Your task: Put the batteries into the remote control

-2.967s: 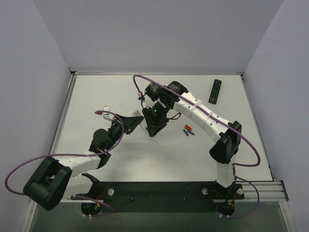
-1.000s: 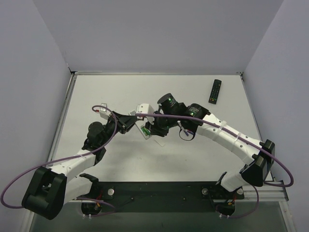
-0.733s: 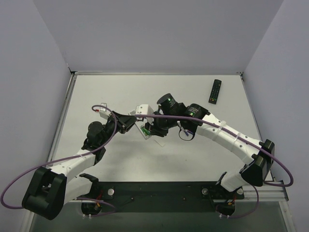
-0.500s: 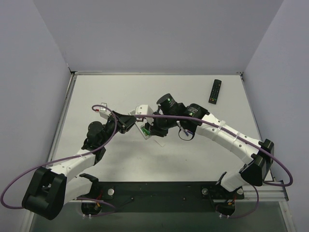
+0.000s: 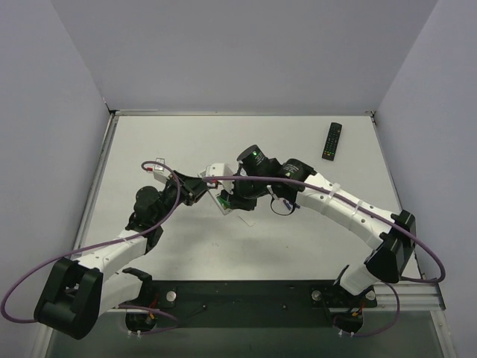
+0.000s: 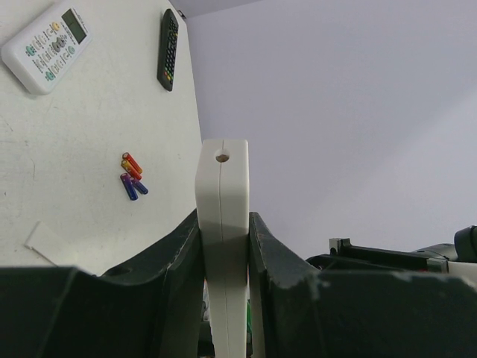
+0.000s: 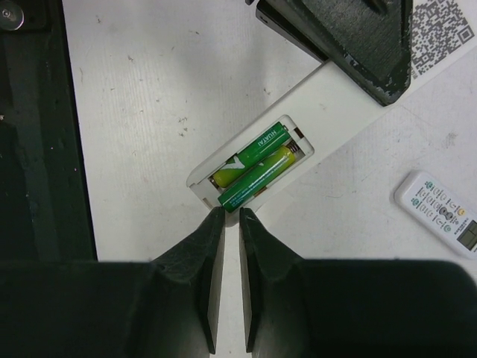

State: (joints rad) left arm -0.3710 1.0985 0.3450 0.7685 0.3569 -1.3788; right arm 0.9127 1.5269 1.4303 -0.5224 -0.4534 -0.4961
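Batteries (image 7: pixel 257 168): two green cells side by side in the open bay of the remote control (image 7: pixel 335 97), long axes along its length. Right gripper (image 7: pixel 231 216): all but closed, empty, tips just beside the nearer cell's end. Left gripper (image 6: pixel 223 231): clamped on the remote's edges. Red and purple cells (image 6: pixel 131 175), display remote (image 6: pixel 48 45), black remote (image 6: pixel 168 48): well apart on worktop (image 6: pixel 74 134); nothing obstructs.

Two green batteries (image 7: pixel 253 183), three remotes (image 7: pixel 335 97)
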